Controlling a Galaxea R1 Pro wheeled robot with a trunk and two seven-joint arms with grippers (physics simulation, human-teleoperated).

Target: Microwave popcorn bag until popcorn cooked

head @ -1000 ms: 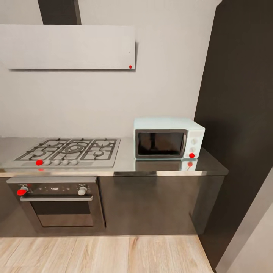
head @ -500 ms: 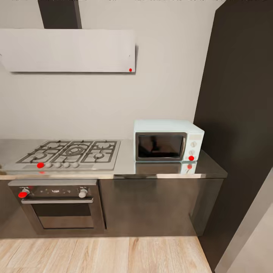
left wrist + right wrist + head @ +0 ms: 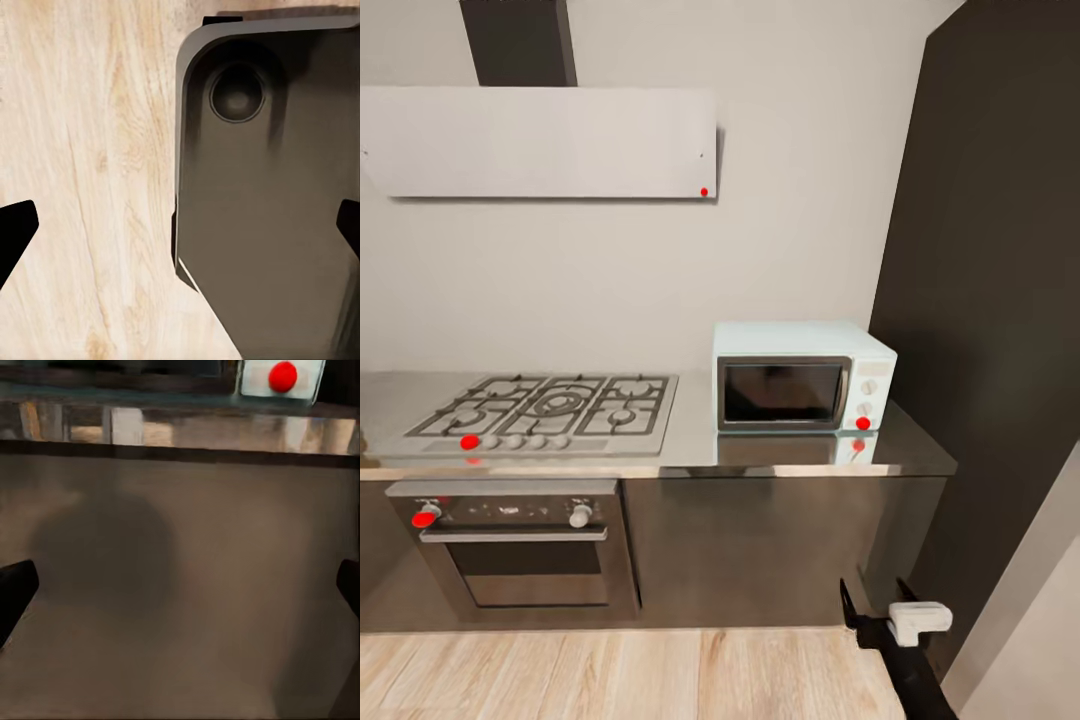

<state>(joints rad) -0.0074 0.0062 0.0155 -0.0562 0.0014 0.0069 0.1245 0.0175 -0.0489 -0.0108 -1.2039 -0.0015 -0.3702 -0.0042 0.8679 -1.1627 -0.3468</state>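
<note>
Head view: my right gripper [image 3: 872, 598], fingers spread with nothing between them, sits low before the dark cabinets; above it I see the microwave [image 3: 803, 376] on the countertop [image 3: 690, 440]. Left gripper [image 3: 180, 229] is likewise released over wooden floor [image 3: 90, 150].

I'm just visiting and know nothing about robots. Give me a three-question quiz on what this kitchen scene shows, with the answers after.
1. True or false: the microwave door is shut.
2. What lies directly left of the microwave on the countertop?
A. a sink
B. a gas hob
C. a toaster
3. Fill in: the right claw, low in the head view, hangs in front of the dark ____ under the countertop.

Key
1. True: the dark glass door sits flush with the front.
2. B: the gas hob with black grates, above the oven.
3. Cabinets. The right wrist view shows its fingers spread wide, facing that dark front.
</note>
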